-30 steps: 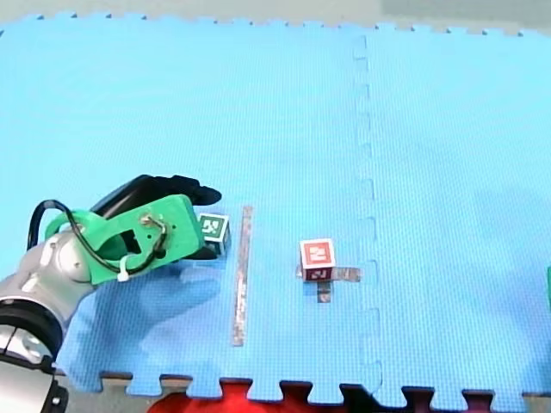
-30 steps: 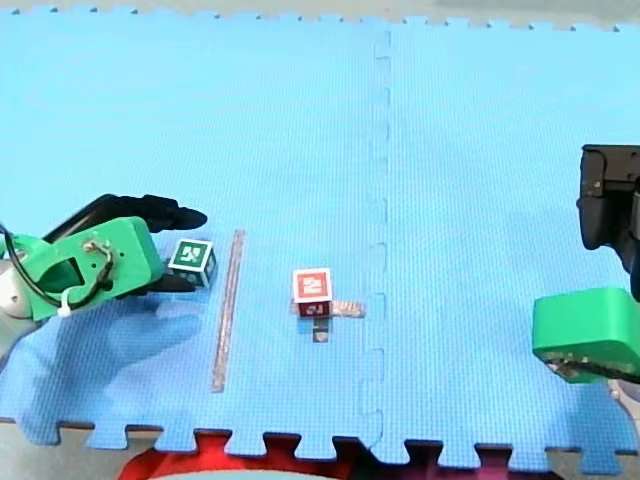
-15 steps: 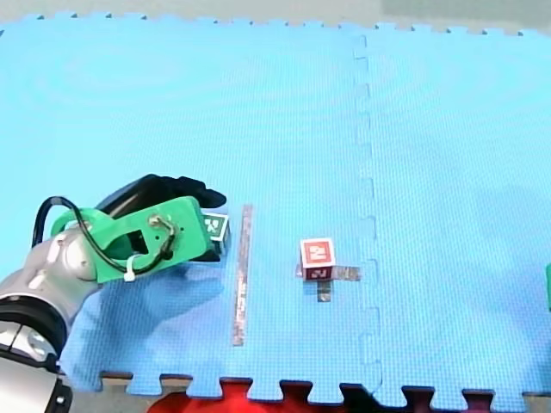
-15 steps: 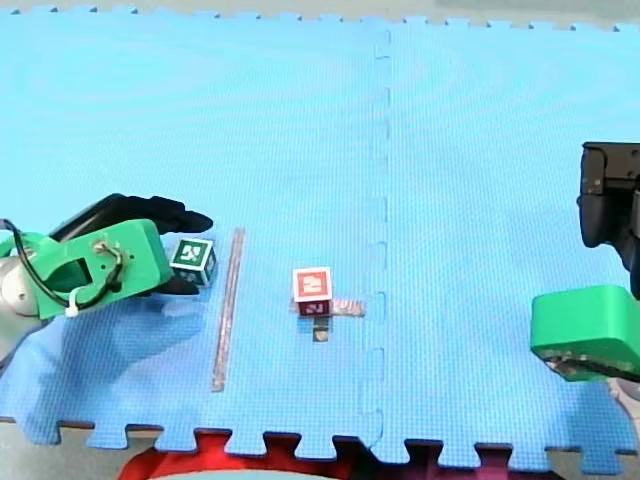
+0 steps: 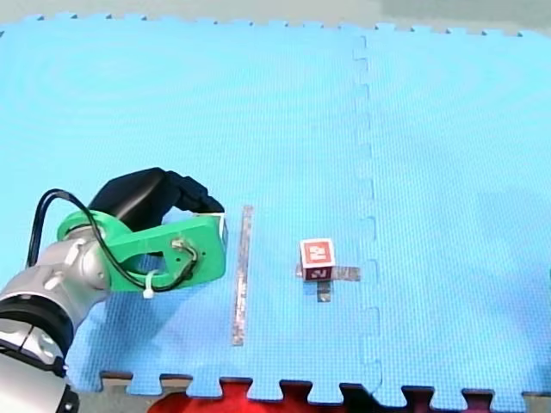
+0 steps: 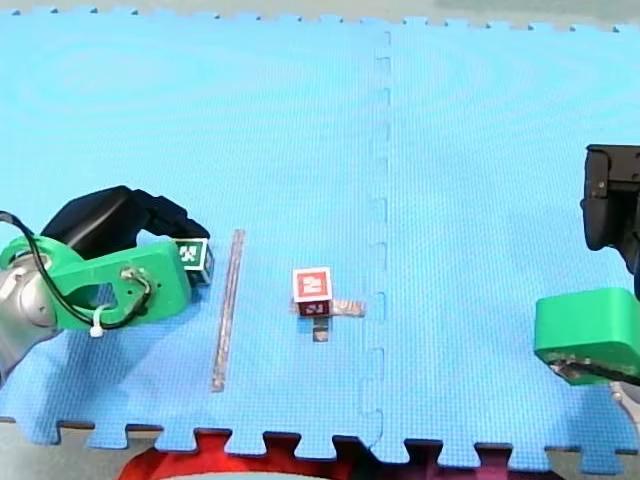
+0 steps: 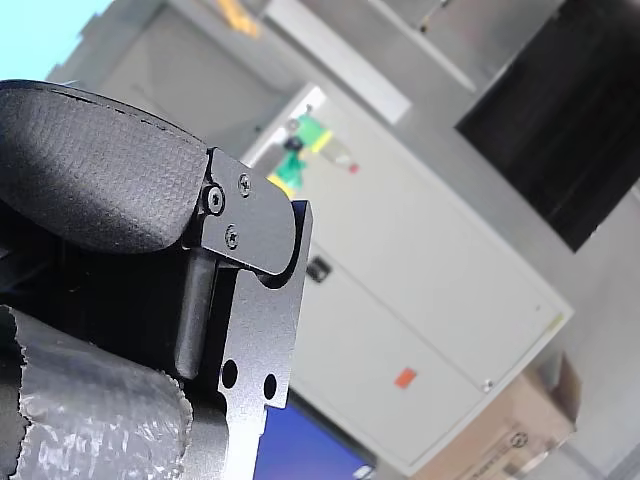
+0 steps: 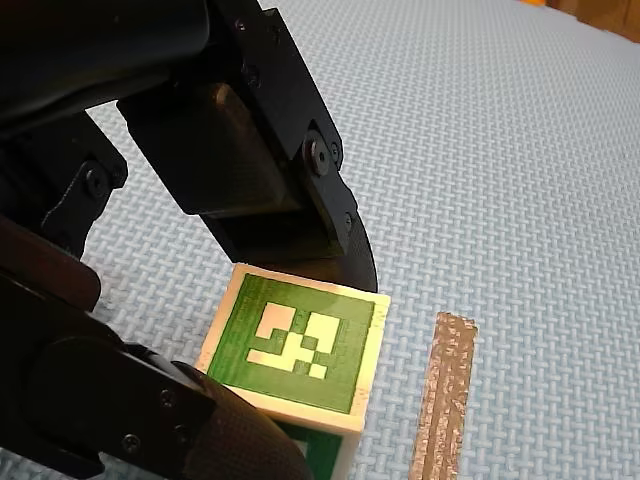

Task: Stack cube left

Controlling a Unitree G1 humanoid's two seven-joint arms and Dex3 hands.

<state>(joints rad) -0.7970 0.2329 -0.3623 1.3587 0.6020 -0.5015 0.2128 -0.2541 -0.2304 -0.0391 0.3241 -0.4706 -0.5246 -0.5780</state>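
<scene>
the left hand [image 6: 112, 216] has its fingers [image 8: 268, 175] closed on the green cube [image 8: 298, 346] on the mat [image 6: 450, 150] beside the tape strip [image 6: 226, 310] (right hand [image 6: 612, 225] at the mat's right edge, state i cannot tell), and, pinched near its edges, the cube may twist free when lifted toward the red cube [image 6: 312, 288].

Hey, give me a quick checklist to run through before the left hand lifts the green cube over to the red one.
1. Fingers of the left hand on opposite sides of the green cube: ok, they bracket it in the second wrist view.
2. Grip firm enough to lift: cannot tell.
3. Top of the red cube bare, cube upright: ok.
4. Path between the cubes: ok, just a flat tape strip on the mat.
5. Is the right hand out of the way: ok, it sits at the mat's right edge.
</scene>
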